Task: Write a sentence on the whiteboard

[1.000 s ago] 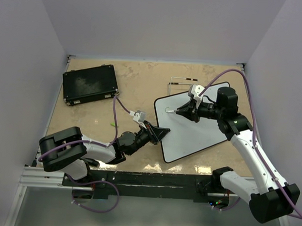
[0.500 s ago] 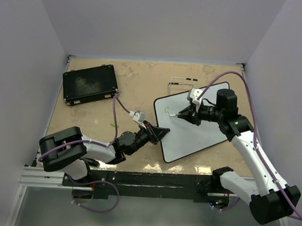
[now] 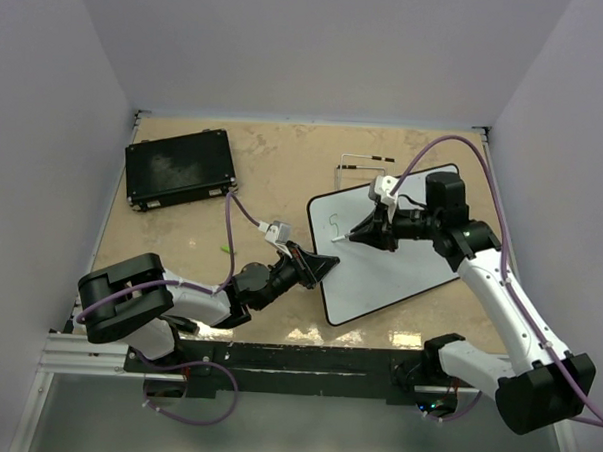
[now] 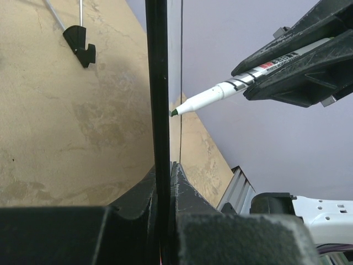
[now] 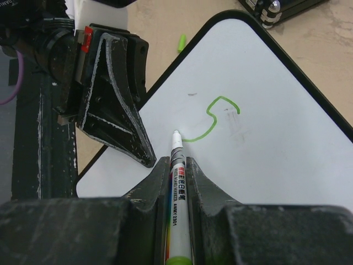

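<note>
Glossy white, the whiteboard [image 3: 394, 275] is held up, tilted, over the right half of the table [image 3: 274, 165]. It looks stiff, light and slippery, best pinched at its rim. From above, the left gripper [image 3: 320, 266] clamps its left edge and the right gripper [image 3: 365, 232] hovers over its far-left part. Left wrist: jaws closed tight on the black rim, seen edge-on. Right wrist: jaws narrow, gripping a marker [image 5: 177, 165], its tip beside the sentence [image 5: 212, 118], so far one green curl.
</note>
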You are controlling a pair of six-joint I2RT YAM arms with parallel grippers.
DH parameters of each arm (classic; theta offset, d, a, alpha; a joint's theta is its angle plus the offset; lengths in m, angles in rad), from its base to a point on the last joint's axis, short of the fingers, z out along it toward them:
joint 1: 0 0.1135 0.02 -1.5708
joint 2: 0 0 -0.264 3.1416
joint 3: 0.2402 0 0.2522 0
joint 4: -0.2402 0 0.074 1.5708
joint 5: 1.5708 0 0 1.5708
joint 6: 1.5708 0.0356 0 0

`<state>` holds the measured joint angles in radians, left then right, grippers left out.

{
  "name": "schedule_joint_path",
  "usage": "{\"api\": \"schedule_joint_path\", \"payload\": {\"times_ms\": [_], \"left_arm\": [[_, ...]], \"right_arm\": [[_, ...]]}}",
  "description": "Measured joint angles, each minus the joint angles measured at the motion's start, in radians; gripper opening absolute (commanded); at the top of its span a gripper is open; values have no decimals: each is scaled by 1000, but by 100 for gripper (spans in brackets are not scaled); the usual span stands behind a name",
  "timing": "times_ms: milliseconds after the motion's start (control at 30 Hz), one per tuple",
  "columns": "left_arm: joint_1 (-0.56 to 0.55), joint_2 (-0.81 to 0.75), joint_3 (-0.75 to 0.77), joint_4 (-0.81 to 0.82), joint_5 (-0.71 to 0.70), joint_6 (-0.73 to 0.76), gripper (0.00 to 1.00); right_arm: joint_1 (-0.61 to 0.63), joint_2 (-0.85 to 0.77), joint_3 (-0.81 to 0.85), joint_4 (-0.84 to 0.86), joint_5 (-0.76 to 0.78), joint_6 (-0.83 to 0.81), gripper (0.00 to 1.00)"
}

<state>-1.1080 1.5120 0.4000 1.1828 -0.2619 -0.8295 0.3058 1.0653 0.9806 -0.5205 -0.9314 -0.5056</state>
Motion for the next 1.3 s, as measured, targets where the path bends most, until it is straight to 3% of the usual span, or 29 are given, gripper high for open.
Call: {"api": "schedule_joint_path", "payload": {"times_ms": [400,1300], "left_arm": [[0,0,-6,12,6,7,0],[0,0,-31,39,12,10,0]], "right_arm": [[-12,-56,62,5,-3,13,0],[-53,-109,-10,86,33,48,0]]}}
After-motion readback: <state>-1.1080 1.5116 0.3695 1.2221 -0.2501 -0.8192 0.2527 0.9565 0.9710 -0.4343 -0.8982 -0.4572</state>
